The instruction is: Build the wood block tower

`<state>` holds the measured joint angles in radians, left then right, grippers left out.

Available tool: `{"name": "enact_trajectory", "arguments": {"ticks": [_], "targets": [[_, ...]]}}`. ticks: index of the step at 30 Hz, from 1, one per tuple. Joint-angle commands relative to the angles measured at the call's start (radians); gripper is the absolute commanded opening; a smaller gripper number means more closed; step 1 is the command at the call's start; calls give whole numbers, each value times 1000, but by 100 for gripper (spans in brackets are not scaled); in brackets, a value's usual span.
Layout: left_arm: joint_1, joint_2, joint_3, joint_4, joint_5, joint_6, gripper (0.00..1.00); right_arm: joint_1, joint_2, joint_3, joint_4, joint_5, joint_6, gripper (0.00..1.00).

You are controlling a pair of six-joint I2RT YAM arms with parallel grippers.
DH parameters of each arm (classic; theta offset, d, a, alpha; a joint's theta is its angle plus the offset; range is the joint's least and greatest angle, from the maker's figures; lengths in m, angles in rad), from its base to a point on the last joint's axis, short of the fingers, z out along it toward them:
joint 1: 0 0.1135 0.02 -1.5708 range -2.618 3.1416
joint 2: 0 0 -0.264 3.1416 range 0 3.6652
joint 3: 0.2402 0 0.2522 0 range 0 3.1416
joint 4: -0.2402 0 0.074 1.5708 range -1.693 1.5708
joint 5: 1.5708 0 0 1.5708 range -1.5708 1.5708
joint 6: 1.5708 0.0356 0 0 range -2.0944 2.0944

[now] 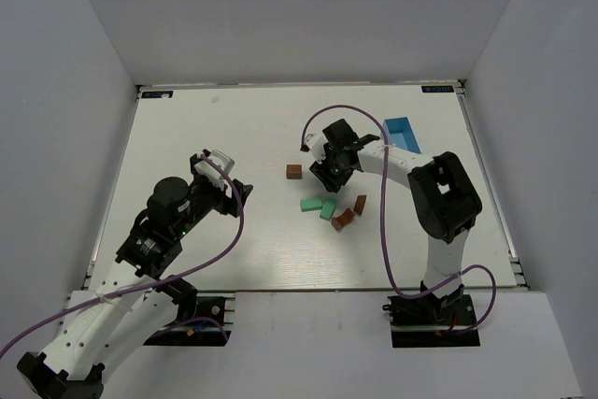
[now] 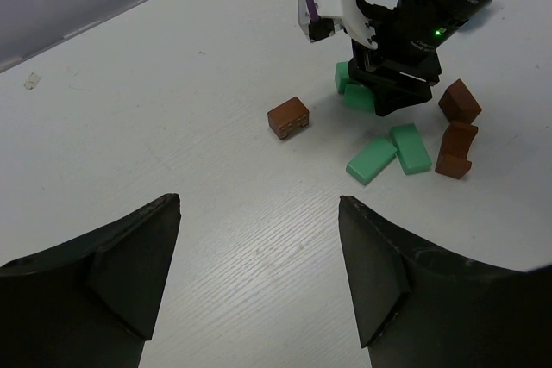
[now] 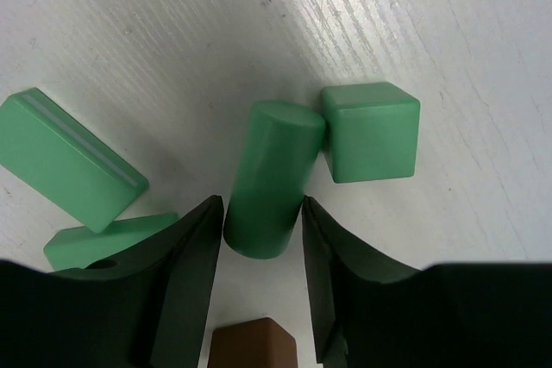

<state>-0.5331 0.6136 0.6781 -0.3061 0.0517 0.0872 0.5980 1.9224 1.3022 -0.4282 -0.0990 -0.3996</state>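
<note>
"Since the right gripper [image 3: 261,213] is the one down on the pile, which way does its block lie?"

"Straight ahead of it. In the right wrist view the green cylinder [image 3: 269,174] has its near end between the two black fingers. Its long axis runs from 6 o'clock up toward 12, tipped slightly to 1. The fingers sit tight to both flanks — whether they are actually squeezing, I cannot tell."

"Anything crowding it?"

"A green cube [image 3: 371,131] touches its far end at 2 o'clock. A green slab [image 3: 69,157] lies apart at 9 o'clock, and a brown block [image 3: 250,344] at 6. All are smooth painted wood with softened edges, on a white table [image 3: 448,32] with a fine grain. A round piece may roll, I'd judge."

"And the left gripper [image 2: 259,213]?"

"Spread wide, holding nothing, well away at the pile's 8 o'clock in the top view — the right arm is plainly nearer. No tower stands yet; the wood blocks [image 2: 379,159] lie loose near the table's middle."
</note>
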Motion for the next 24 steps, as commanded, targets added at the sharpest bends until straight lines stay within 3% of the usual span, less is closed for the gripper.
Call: {"name": "enact_trajectory", "arguments": {"ticks": [1, 9, 13, 14, 23, 24], "targets": [[4, -3, 11, 2, 13, 2, 84, 6, 7, 32, -3, 9, 5, 47], [4, 6, 11, 2, 13, 2, 85, 5, -29, 25, -18, -27, -7, 14], [4, 17, 0, 28, 63, -21, 92, 0, -78, 8, -20, -57, -22, 8], [4, 17, 0, 28, 63, -42, 99, 0, -98, 3, -21, -70, -25, 8], [4, 170, 3, 154, 117, -308, 99, -7, -288, -73, 28, -188, -82, 5], [4, 201, 29, 154, 117, -358, 92, -7, -316, -96, 34, -258, -93, 3]]}}
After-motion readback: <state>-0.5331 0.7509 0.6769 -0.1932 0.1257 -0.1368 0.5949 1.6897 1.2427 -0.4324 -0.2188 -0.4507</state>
